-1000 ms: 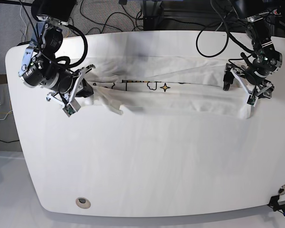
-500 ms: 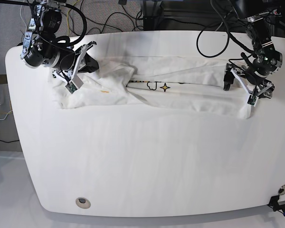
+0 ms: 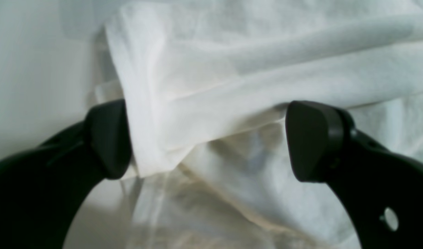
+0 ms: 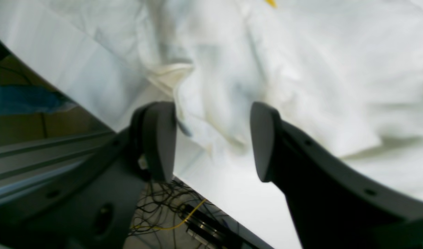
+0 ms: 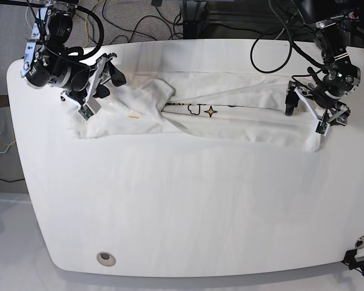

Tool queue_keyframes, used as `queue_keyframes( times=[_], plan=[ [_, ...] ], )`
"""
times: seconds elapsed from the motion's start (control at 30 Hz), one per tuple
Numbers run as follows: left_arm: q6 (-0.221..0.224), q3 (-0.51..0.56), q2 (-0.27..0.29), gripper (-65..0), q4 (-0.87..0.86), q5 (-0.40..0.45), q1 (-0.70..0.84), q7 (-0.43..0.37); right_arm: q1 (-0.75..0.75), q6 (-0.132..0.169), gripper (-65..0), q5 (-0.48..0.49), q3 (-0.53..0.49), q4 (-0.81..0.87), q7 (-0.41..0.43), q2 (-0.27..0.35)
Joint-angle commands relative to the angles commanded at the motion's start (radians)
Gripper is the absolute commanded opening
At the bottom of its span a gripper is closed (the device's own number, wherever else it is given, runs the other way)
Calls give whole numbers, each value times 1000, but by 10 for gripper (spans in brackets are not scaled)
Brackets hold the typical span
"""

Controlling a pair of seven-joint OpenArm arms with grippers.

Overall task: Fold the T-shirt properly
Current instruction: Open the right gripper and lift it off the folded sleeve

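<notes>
The T-shirt point(image 5: 230, 115) lies bunched in a long band across the far side of the table point(image 5: 188, 206), a star print showing mid-fold. Wide bare tabletop sits in front; the far edge is close behind. Left gripper point(image 5: 315, 112) spreads wide over the shirt's end, one finger point(image 3: 109, 138) touching cloth. Right gripper point(image 5: 94, 85) gapes open at the other end, holding nothing.

Two arms, black and grey housings with silver joint sections, thick black cables looping off the upper links. Left gripper point(image 5: 318, 115): black curved fingers point(image 3: 315, 138) with rounded matte pads, a small round hole behind one pad, white bracket by the claw. Right gripper point(image 5: 97, 91): same black fingers point(image 4: 263, 138), holes along each, white bracket.
</notes>
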Motion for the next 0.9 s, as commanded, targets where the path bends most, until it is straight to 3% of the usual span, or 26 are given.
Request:
queue_keyframes(
  times=[0.2, 0.37, 0.43, 0.53, 0.67, 0.8, 0.9],
  plan=[
    [0, 0, 0, 0, 0, 2, 0, 2, -68, 0, -353, 137, -2, 2, -27, 0],
    [0, 0, -2, 0, -2, 2, 0, 0, -68, 0, -353, 132, 3, 2, -17, -2],
    [0, 0, 2, 0, -2, 2, 0, 0, -28, 0, -353, 86, 3, -2, -5, -2],
    [0, 0, 2, 0, 3, 0, 0, 0, 41, 0, -353, -64, -2, -5, -2, -11],
    [0, 0, 2, 0, 9, -3, 0, 0, 100, 0, -353, -209, -3, -6, 0, -71],
    [0, -25, 2, 0, 35, -5, 0, -2, 112, 0, -353, -295, -5, -26, 14, -110],
    [0, -69, 9, 0, 41, -5, -2, -2, 107, 0, -353, -318, -23, -84, 95, -112]
  ],
)
